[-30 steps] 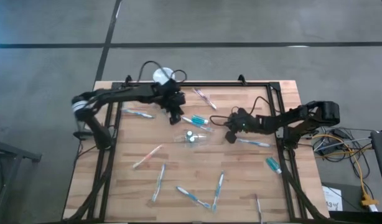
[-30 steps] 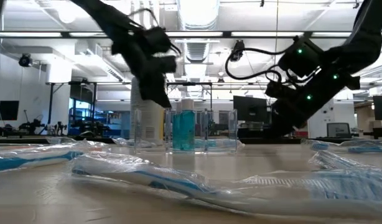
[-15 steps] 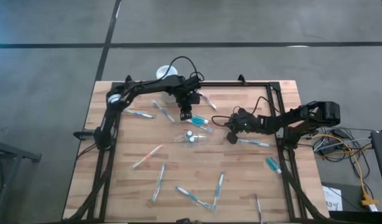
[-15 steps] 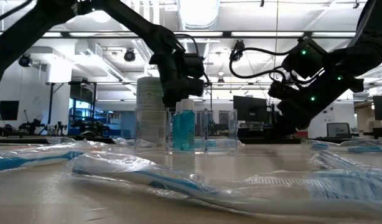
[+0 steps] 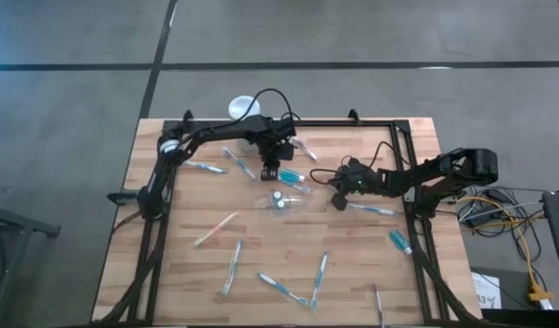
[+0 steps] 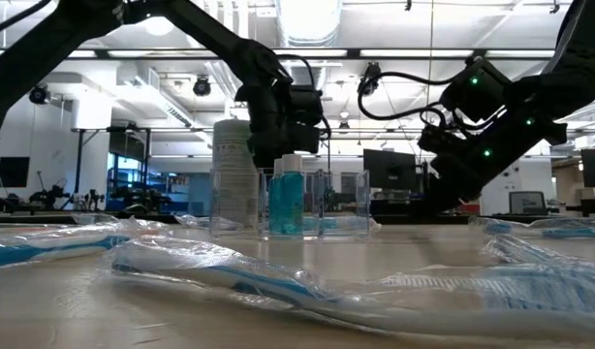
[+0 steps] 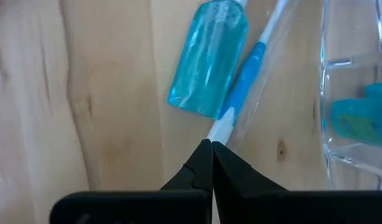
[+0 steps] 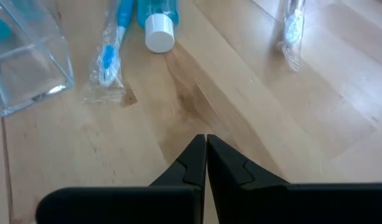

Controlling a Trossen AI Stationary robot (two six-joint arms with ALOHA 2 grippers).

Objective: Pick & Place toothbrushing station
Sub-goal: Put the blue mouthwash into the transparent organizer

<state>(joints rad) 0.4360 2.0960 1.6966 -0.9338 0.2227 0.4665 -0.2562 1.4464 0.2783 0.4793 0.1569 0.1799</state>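
The toothbrushing station (image 5: 278, 200) is a see-through plastic holder standing on the wooden table near its middle, with blue bottles in it (image 6: 296, 202). My left gripper (image 5: 271, 173) is shut and points steeply down just beyond the station. Its tips (image 7: 211, 144) hover over the white end of a wrapped toothbrush (image 7: 244, 74), which lies beside a flat blue bottle (image 7: 208, 59). My right gripper (image 5: 337, 200) is shut and empty, to the right of the station (image 8: 29, 62), low over bare wood (image 8: 206, 138).
A white canister (image 5: 243, 107) stands at the table's far edge. Several wrapped toothbrushes lie scattered over the table, such as one at the near left (image 5: 216, 230) and one at the near middle (image 5: 284, 289). A blue bottle (image 5: 400, 241) lies at the right. A black frame (image 5: 352, 123) borders the table.
My left gripper has swung toward the table's right and sunk a little, tipping more steeply down, mostly in the first half second. It now stands just beyond the station. It has stayed shut. The white canister still shows.
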